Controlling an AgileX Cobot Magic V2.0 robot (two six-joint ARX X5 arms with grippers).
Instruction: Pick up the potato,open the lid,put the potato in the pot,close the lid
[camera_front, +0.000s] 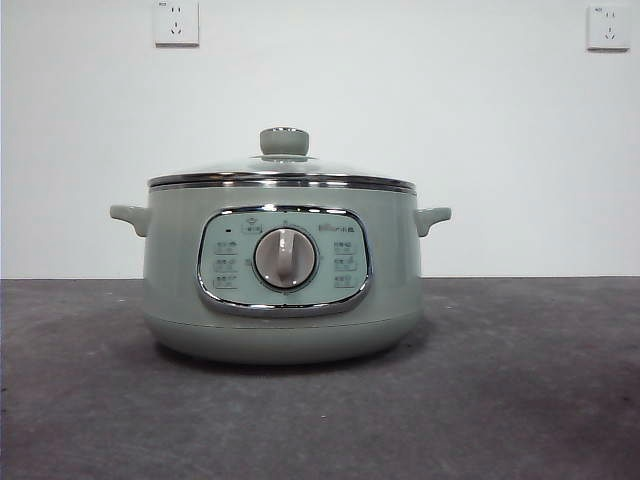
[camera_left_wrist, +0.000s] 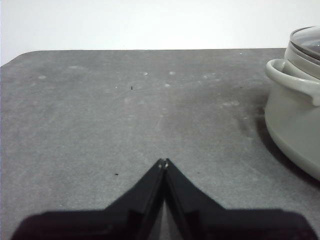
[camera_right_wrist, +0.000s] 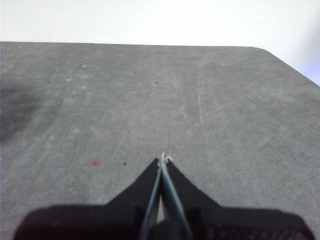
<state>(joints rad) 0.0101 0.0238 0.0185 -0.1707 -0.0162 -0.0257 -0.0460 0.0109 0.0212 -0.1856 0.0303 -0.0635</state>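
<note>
The sage-green pot (camera_front: 282, 270) stands in the middle of the dark table in the front view, its dial facing me. The glass lid (camera_front: 283, 170) with its green knob rests shut on the pot's rim. The potato is out of view. My left gripper (camera_left_wrist: 164, 161) hovers low over bare table with its jaws shut and empty; the pot (camera_left_wrist: 295, 105) and an edge of the lid (camera_left_wrist: 306, 42) show off to one side of it. My right gripper (camera_right_wrist: 163, 159) is also shut and empty over bare table. Neither arm shows in the front view.
The grey table (camera_front: 520, 380) runs back to a white wall with two sockets (camera_front: 176, 22) high up. A rounded table corner (camera_right_wrist: 270, 52) shows in the right wrist view, and another corner (camera_left_wrist: 20, 57) in the left wrist view.
</note>
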